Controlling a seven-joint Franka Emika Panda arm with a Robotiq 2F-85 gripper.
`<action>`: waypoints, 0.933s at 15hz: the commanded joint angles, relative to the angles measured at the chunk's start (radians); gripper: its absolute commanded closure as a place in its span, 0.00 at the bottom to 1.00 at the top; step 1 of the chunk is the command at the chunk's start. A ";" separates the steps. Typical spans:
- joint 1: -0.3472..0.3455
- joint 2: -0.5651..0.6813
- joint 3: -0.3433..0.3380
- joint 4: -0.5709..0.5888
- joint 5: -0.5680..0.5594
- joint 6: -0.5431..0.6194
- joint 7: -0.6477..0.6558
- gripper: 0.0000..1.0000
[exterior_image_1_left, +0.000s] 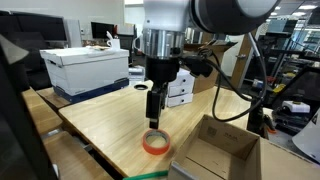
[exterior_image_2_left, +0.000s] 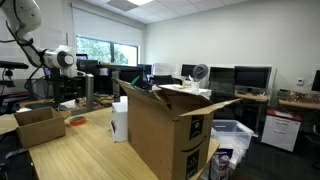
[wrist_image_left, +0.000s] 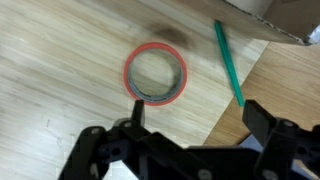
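hovering the pincer (exterior_image_1_left: 153, 120), spread wide and empty, just above the tape roll (exterior_image_1_left: 154, 144) lying free on the counter (exterior_image_1_left: 100, 125).

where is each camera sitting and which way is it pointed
Exterior view: close by the wooden table, low, facing the arm; the gripper hangs over the tape roll.
Exterior view: close by the table's other end, behind a big cardboard box, facing the table; the arm shows small at left.
Wrist view: on the wrist, looking down at the tape roll and green pen; the open gripper fills the bottom.
Shared: an exterior view and the wrist view both show the tape roll.
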 joint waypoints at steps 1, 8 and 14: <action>0.004 -0.114 0.012 -0.088 0.036 -0.049 0.059 0.00; -0.011 -0.212 0.044 -0.166 0.119 -0.115 0.071 0.00; -0.016 -0.254 0.054 -0.229 0.175 -0.119 0.060 0.00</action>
